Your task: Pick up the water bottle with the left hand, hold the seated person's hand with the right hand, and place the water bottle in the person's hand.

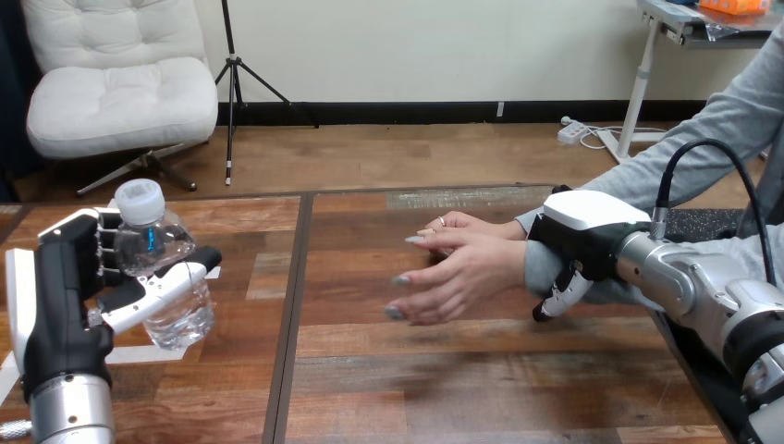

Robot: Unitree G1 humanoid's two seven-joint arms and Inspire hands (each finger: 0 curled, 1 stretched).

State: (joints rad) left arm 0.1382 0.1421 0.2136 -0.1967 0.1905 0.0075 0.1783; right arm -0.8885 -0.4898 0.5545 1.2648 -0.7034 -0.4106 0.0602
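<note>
I look from the head camera, forward and down across the table (444, 370), close above it.

I count 1 water bottle (155, 242), 2 robot hands: left hand (57, 296) & right hand (592, 227), 2 human hands: person's upper hand (462, 225) & person's lower hand (462, 276), 1 table (416, 388)

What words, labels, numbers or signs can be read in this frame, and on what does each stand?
None can be read. The water bottle in the left hand is clear, with no legible label; any marks on its white cap are too small to read.
</note>
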